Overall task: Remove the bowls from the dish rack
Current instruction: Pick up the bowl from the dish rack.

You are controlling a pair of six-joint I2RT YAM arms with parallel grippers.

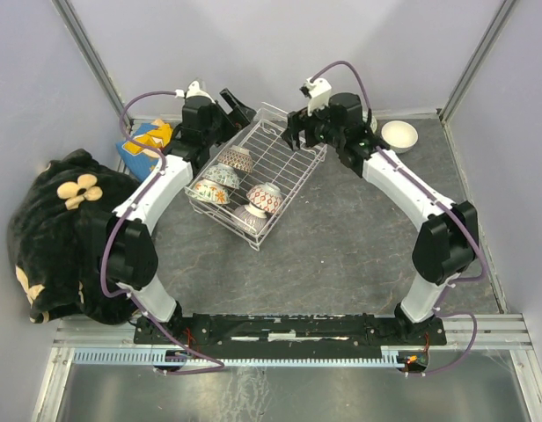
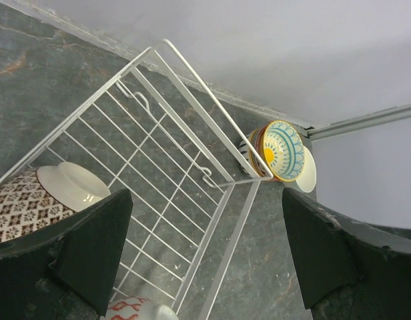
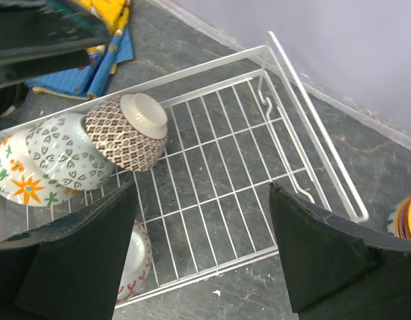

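From the top camera I am seeing the dish rack [image 1: 293,163] lying at a slant in the middle of the table [image 1: 341,255]. Five bowls are crowding its near-left half: a brown-patterned bowl [image 1: 237,158], a grey-patterned bowl [image 1: 222,175], an orange-flowered bowl [image 1: 209,192], a red-patterned bowl [image 1: 265,199] and a fifth bowl [image 1: 249,216] at the near corner. The left gripper [image 1: 237,105] is hanging by the rack's far-left corner and the right gripper [image 1: 295,134] by its far-right rim. A stack of bowls [image 1: 399,135] is sitting outside the rack at the far right, a white bowl beside it. A dark plush heap [image 1: 60,229] and a blue-and-yellow cloth [image 1: 148,141] are lying at the left.

On the left wrist camera I am watching my left fingers [image 2: 92,253] standing wide apart with nothing between them, over the rack's bare wires. The brown-patterned bowl is lying upside down at the left, and the stack is showing beyond the rack's corner.

On the right wrist camera the right fingers [image 3: 332,260] are spread wide and holding nothing. The brown-patterned, grey-patterned and orange-flowered bowls are leaning together inside the rack at the left.
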